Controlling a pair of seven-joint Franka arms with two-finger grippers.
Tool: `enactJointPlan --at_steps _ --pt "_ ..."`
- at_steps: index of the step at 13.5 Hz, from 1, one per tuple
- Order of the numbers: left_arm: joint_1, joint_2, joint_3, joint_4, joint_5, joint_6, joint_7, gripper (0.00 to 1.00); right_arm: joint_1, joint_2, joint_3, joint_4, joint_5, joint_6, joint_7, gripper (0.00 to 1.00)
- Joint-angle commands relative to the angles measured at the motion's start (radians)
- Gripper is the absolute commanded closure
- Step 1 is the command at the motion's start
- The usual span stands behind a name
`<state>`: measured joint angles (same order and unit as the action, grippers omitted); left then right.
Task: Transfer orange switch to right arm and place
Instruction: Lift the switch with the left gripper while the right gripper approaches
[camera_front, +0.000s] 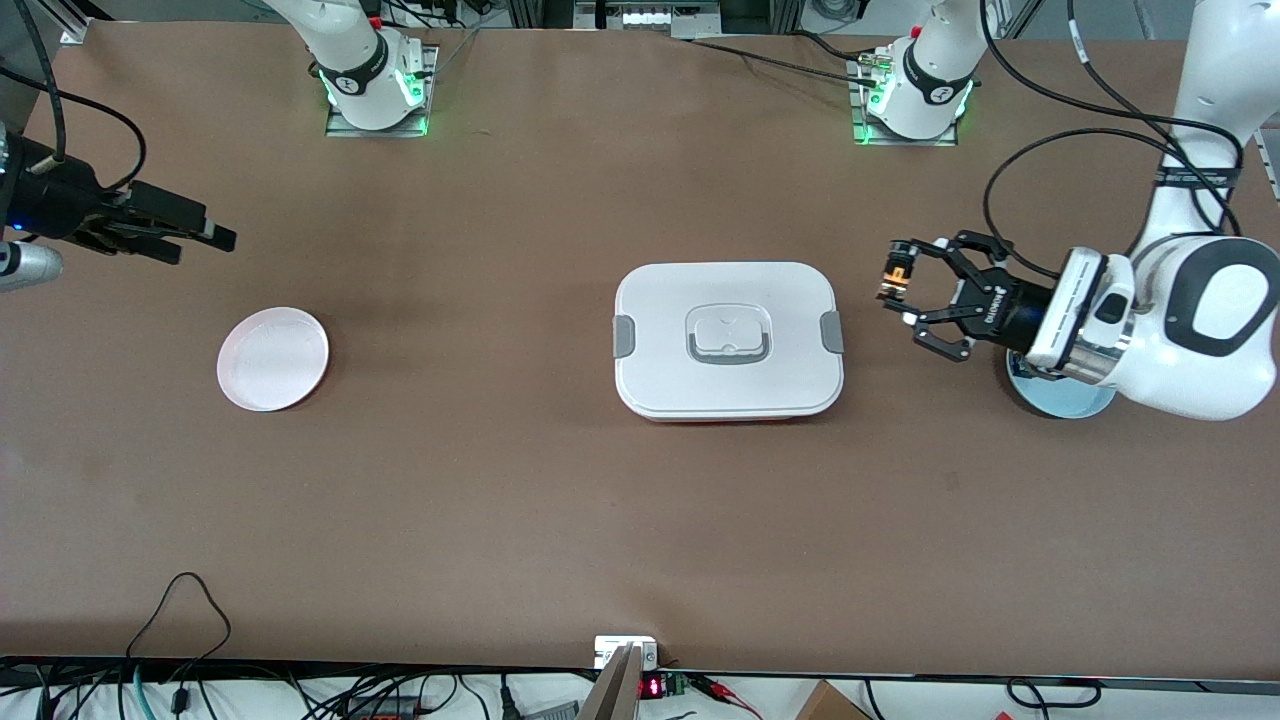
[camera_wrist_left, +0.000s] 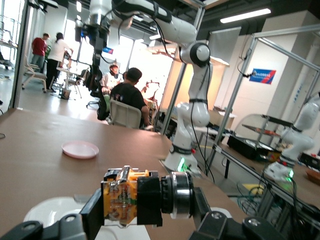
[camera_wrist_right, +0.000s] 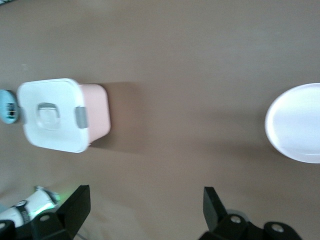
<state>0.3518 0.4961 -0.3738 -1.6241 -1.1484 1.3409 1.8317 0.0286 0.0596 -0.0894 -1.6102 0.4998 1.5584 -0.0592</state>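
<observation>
The orange switch (camera_front: 893, 273), with its orange-tan body and black frame and cap, hangs in the air clamped between the pads of my left gripper (camera_front: 902, 285), which is shut on it. They are over the bare table just off the lidded box's end toward the left arm. In the left wrist view the orange switch (camera_wrist_left: 131, 196) lies sideways across my left gripper (camera_wrist_left: 147, 204), its silver-ringed cap against one pad. My right gripper (camera_front: 205, 235) moves above the table at the right arm's end. In its wrist view my right gripper (camera_wrist_right: 145, 200) stands open with only table between its fingers.
A white-lidded pink box (camera_front: 728, 340) sits mid-table, seen again as the lidded box (camera_wrist_right: 50, 115). A pale pink plate (camera_front: 272, 358) lies toward the right arm's end, below my right gripper. A light blue plate (camera_front: 1060, 402) lies partly hidden under the left arm's wrist.
</observation>
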Motion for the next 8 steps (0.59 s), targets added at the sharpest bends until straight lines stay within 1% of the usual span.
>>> enactJointPlan --at_steps 1,2,3,4,6,8 --pt "0.012 -0.004 -0.095 -0.002 -0.092 0.098 -0.086 1.00 0.000 0.038 0.011 -0.002 0.157 -0.014 -0.016 0.00" --pt "0.012 -0.016 -0.132 -0.002 -0.100 0.157 -0.118 1.00 0.001 0.067 0.011 -0.008 0.286 -0.027 -0.014 0.00" --pt "0.012 -0.036 -0.167 -0.002 -0.102 0.217 -0.153 1.00 0.001 0.101 0.013 -0.008 0.384 -0.050 -0.010 0.00" --pt "0.012 -0.050 -0.203 -0.002 -0.102 0.268 -0.188 1.00 0.016 0.123 0.013 -0.007 0.451 -0.049 -0.005 0.00" --pt "0.009 -0.054 -0.259 -0.005 -0.103 0.354 -0.235 1.00 0.059 0.135 0.013 -0.010 0.540 -0.031 -0.001 0.00" --pt "0.009 -0.057 -0.331 -0.022 -0.103 0.470 -0.244 1.00 0.098 0.140 0.013 -0.045 0.685 -0.014 -0.001 0.00"
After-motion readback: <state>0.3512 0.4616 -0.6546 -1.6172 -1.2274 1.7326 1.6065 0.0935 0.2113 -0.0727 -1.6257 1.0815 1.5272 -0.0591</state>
